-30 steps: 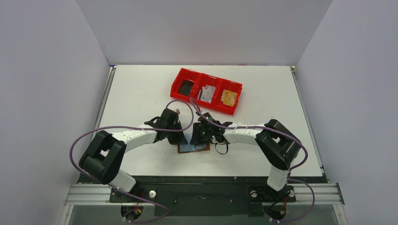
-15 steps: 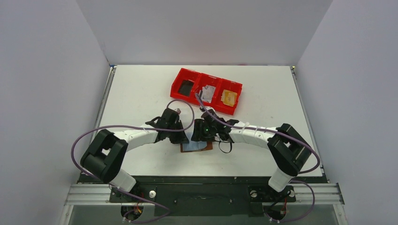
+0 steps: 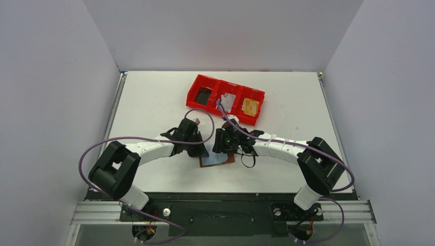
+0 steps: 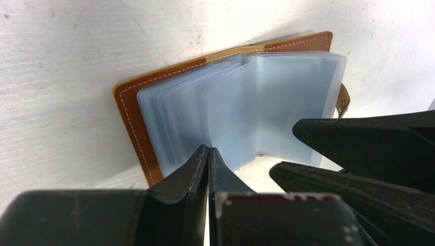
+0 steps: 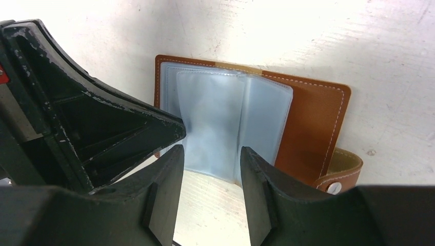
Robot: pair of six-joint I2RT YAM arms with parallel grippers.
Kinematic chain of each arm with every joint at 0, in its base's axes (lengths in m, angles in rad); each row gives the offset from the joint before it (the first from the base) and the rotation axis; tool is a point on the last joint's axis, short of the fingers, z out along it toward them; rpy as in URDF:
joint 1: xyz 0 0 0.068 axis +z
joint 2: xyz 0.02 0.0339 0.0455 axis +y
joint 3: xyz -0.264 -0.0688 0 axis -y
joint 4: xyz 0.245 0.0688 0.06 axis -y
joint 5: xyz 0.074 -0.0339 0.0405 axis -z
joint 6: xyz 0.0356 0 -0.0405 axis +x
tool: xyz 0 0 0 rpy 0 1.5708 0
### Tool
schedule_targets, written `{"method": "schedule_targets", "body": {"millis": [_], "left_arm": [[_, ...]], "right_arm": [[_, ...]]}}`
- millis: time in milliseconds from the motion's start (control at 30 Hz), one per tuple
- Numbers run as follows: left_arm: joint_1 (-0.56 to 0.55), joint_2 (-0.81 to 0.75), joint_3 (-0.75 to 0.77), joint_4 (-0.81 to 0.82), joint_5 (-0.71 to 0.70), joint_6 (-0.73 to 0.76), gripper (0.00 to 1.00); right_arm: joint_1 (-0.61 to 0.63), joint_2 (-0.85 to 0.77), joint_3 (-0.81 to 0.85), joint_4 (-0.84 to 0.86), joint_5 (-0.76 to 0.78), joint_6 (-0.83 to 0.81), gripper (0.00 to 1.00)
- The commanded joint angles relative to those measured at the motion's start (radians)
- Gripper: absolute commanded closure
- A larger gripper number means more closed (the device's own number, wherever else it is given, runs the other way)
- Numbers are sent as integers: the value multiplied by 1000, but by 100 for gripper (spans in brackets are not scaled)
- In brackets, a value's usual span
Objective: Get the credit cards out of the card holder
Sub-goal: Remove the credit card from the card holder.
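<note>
The card holder [image 3: 217, 160] lies open and flat on the tabletop [image 3: 154, 102], leather side down, with its clear plastic sleeves [image 4: 267, 102] fanned upward. Your left pincer [image 4: 208, 149] is fully closed. Its tips sit at the near edge of the card holder, touching or just over the sleeves; I cannot tell whether they grip a leaf. Your right pincer [image 5: 210, 154] hangs over the same edge with its jaws moderately apart and nothing between them.

I cannot make out any credit cards in the sleeves, which look pale and empty from both wrists. On the far side of the card holder stands a red tray [image 3: 233, 85]. A tan-gold thing [image 3: 250, 106] lies in its right end compartment and may be one of the cards.

Here is what could go wrong:
- The sleeves are thin and slippery. If you close the right pincer on several leaves at once, you will likely lift the whole card holder rather than a card.
- The two pincers are very near each other above the card holder, so any sideways move risks a knock between them.
- If the left pincer only presses a sleeve and not the leather, the card holder may slide or flip shut when you pull.
- The snap strap [image 5: 338, 177] sticking out from the card holder's side could catch a finger.
</note>
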Motion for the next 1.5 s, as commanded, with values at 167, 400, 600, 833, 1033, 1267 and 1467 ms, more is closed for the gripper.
{"method": "schedule_targets", "body": {"millis": [167,400,600,833,1033,1267,1467], "left_arm": [[-19,10,68,81,38,-18,100],[-31,54,114,103,53,-26,100],[-40,87,154,121,67,-36,100],[-54,133,206,143,97,-51,100],[-70,178,245,178,112,-65,100],[-98,246,311,186,124,-70,99],[-113,288,365,192,137,-77,92]], "right_arm": [[2,-94,-13,-1,57,7,60],[-2,-125,-28,-11,75,8,59],[-10,-185,-52,-30,112,14,60],[-27,-272,-86,-56,203,29,59],[-42,-348,-120,-73,256,40,59],[-53,-388,-128,-96,281,35,59],[-59,-420,-134,-113,295,34,59]]}}
